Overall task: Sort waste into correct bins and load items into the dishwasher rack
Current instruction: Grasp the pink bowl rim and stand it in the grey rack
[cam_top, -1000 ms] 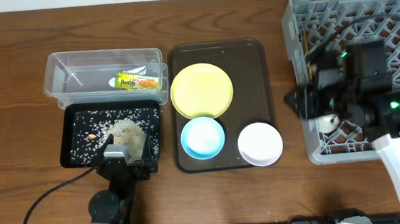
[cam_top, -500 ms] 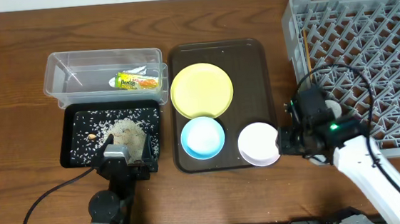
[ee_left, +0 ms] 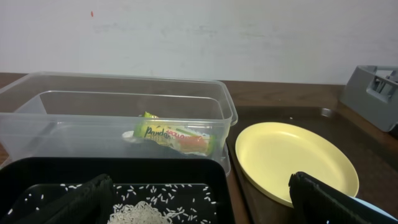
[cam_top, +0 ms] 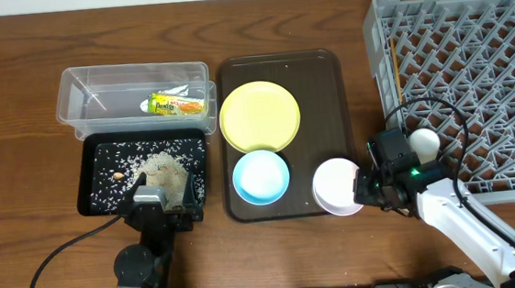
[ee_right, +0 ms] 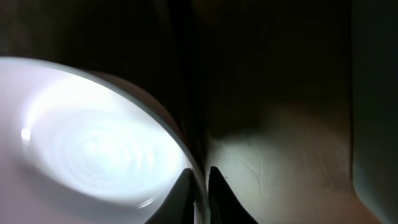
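Note:
My right gripper [cam_top: 364,191] is shut on the right rim of the white bowl [cam_top: 337,186]; the right wrist view shows both fingers [ee_right: 199,185] pinching that rim [ee_right: 93,143]. The small white cup [cam_top: 424,140] sits in the grey dishwasher rack [cam_top: 505,14]. The yellow plate [cam_top: 259,115] and the light blue bowl [cam_top: 260,177] lie on the brown tray. My left gripper [ee_left: 199,205] is open over the black tray [cam_top: 91,189], which holds rice [cam_top: 162,165]. The snack wrapper [ee_left: 177,138] lies in the clear tub [cam_top: 78,84].
The brown serving tray [cam_top: 317,75] lies between the bins and the rack. The white bowl overhangs its front right corner. My right arm's cable loops over the rack's front left corner [cam_top: 439,111].
My right arm has left the rack, come down to the tray's front right corner and shut on the white bowl's rim. The bowl has shifted slightly right. The cup stays in the rack.

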Tool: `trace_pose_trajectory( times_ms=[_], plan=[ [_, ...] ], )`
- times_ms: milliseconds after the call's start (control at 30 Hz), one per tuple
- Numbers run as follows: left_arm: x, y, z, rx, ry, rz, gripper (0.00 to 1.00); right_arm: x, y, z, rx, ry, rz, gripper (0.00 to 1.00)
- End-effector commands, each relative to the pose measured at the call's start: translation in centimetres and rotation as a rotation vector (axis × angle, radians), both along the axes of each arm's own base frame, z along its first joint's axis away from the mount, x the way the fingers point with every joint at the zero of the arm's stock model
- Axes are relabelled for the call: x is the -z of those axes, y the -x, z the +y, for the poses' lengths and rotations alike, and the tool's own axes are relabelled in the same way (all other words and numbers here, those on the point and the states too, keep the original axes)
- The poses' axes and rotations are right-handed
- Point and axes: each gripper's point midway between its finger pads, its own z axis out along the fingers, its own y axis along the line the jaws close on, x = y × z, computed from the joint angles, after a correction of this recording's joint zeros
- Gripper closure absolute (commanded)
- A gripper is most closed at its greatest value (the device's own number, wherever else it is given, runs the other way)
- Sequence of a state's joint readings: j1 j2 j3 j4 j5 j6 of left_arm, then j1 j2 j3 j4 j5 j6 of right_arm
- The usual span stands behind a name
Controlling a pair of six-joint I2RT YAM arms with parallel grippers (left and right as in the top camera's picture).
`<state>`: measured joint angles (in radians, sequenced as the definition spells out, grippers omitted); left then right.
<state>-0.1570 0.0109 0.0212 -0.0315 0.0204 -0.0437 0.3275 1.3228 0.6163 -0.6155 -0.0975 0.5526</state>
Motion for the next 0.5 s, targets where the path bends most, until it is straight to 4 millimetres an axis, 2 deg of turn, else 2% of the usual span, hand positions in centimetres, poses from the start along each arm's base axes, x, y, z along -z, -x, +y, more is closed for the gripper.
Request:
trace_pose_trajectory(
  times_ms=[0,67,133,233,300,467],
  plan=[
    [1.6,0.1,0.3,-0.012,-0.025,0.046,0.08,-2.0,-1.0,0.3,0.001,-0.003,-0.036,0.98],
    [1.6,0.1,0.3,-0.012,-0.025,0.046,0.08,-4.0,-1.8,0.5,-0.031,0.001,-0.070,0.99],
    [1.6,0.1,0.3,-0.012,-0.026,0.046,0.08,-7.0,-2.8,0.2,-0.059,0.030,-0.127,0.99],
    [1.6,0.1,0.3,-0.012,-0.025,0.046,0.08,-11.7,-4.5,-1.6,-0.064,0.138,-0.222,0.99],
    [1.6,0.1,0.3,-0.012,-0.025,0.046,0.08,-15.8,-5.9,-4.5,-0.005,0.285,-0.301,0.99],
    [1.6,0.1,0.3,-0.012,-0.025,0.046,0.08,-24.7,-7.8,-11.4,0.217,0.646,-0.504,0.99]
  ],
)
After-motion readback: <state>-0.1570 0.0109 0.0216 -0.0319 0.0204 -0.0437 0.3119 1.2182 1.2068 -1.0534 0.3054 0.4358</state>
